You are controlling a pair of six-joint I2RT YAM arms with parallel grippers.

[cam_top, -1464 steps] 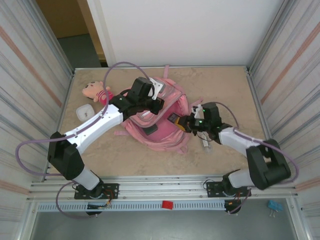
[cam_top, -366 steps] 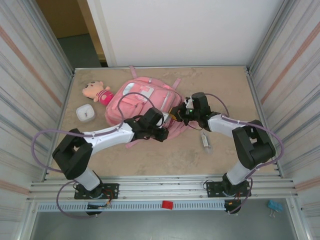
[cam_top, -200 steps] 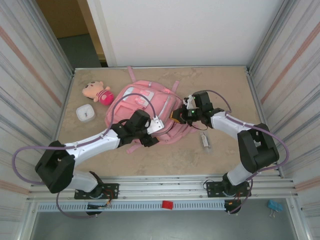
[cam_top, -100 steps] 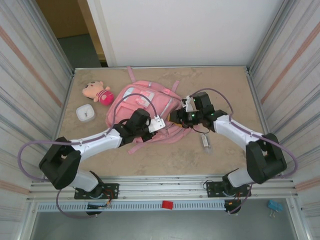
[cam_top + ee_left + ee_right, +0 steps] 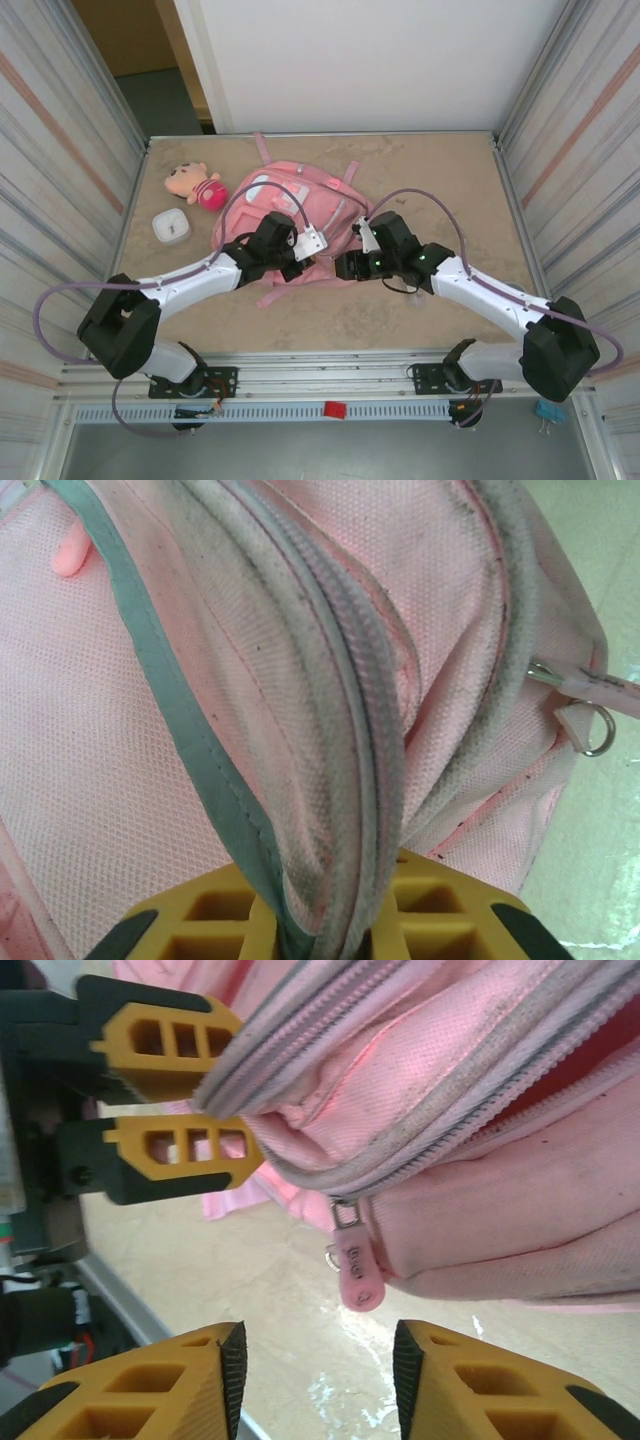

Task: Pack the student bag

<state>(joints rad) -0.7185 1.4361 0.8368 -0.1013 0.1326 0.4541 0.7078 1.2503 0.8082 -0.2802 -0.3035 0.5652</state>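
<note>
The student bag [image 5: 290, 205] lies flat on the bench [image 5: 450, 170], front pockets up, with both arms reaching in to its near edge.

The left gripper [image 5: 303, 262] sits at the bag's near edge. Its jaws are clamped on a raised fold of the bag's pink fabric, which carries a grey-trimmed zip line. In the left wrist view that fold runs down between the yellow fingers [image 5: 190, 925]. A small metal ring [image 5: 597, 735] hangs at the bag's edge to the right of the fold.

The right gripper [image 5: 345, 266] is just to the right of the left one, at the bag's near-right corner. Its jaws stand apart and hold nothing. In the right wrist view a pink zip pull [image 5: 358, 1265] hangs from the bag's seam, ahead of the gap between the jaws and touching neither. The same view shows the left gripper [image 5: 240, 1095] pinching the fold.

A plush doll [image 5: 195, 183] lies just beside the bag's left side. A small white box [image 5: 171, 226] sits further left, apart from the bag.
</note>
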